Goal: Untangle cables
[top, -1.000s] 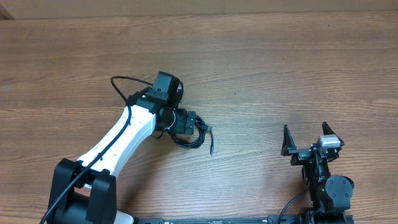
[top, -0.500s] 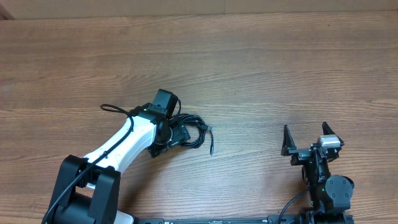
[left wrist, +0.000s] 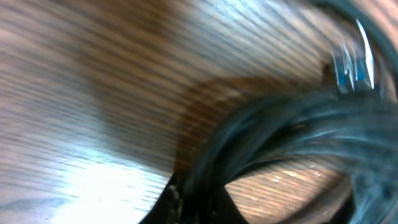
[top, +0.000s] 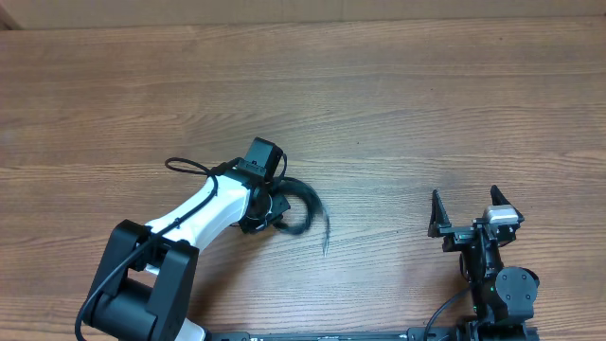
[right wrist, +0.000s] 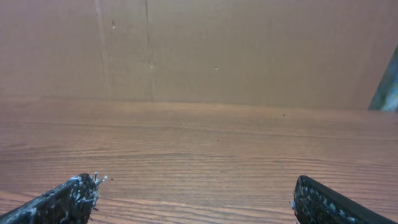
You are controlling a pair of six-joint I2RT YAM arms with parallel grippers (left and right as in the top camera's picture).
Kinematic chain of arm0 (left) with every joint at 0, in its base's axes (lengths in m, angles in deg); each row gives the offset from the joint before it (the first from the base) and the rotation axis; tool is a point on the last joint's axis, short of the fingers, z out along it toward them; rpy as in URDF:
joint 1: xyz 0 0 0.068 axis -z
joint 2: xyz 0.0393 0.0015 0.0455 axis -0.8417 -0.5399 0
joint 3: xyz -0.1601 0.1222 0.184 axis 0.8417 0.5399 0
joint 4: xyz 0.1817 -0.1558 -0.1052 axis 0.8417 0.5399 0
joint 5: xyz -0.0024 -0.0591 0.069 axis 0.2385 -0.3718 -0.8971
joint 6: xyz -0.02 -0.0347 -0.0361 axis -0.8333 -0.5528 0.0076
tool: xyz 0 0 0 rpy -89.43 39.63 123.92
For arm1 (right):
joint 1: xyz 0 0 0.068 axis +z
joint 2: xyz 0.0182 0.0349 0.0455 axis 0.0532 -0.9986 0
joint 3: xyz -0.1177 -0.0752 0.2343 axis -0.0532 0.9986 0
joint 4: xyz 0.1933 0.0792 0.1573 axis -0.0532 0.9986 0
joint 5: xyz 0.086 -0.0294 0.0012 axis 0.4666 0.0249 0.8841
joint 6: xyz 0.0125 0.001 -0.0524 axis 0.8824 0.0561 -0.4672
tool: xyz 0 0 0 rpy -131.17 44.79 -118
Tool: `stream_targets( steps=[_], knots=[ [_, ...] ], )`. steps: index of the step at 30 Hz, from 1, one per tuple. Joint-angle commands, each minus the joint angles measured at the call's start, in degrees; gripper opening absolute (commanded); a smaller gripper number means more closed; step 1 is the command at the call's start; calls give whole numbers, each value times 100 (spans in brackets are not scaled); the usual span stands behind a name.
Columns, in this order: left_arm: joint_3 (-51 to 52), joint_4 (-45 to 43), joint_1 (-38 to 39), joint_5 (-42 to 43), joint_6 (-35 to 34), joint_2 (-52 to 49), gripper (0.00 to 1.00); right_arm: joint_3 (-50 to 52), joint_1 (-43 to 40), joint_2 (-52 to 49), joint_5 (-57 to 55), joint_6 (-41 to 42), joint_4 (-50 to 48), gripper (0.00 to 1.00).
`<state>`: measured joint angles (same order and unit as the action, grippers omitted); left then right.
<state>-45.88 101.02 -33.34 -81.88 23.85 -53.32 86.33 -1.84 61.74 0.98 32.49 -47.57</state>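
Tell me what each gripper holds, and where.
Left gripper is shut on the cables, at the coil's bundled strands; right gripper is open, empty.

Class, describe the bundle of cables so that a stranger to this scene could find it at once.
Start at the wooden table and follow the white left arm to its hand, left of centre. There sits the bundle of cables: thin black looped cords, slimmer than the arm's own wire.

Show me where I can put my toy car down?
The far strip of the table is bare wood. So is the stretch between the cables and the open right gripper. It's crowded where the left gripper pinches the cables.
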Motion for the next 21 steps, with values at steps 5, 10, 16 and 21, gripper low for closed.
stream_targets(
  steps=[5, 10, 16, 21],
  knots=[
    [-494, 820, -310, 33, 1882, 149, 4, 59, 11, 66, 7, -22, -35, 100],
    [-1445, 1895, -654, 63, 3178, 785, 4, 59, 11, 66, 7, -22, -35, 100],
    [-1823, 2341, -713, 1045, 4594, 1784, 4, 59, 11, 66, 7, -24, -35, 100],
    [-1823, 2649, -704, 1091, 4634, 2186, 4, 59, 11, 66, 7, -22, -35, 100]
  ],
)
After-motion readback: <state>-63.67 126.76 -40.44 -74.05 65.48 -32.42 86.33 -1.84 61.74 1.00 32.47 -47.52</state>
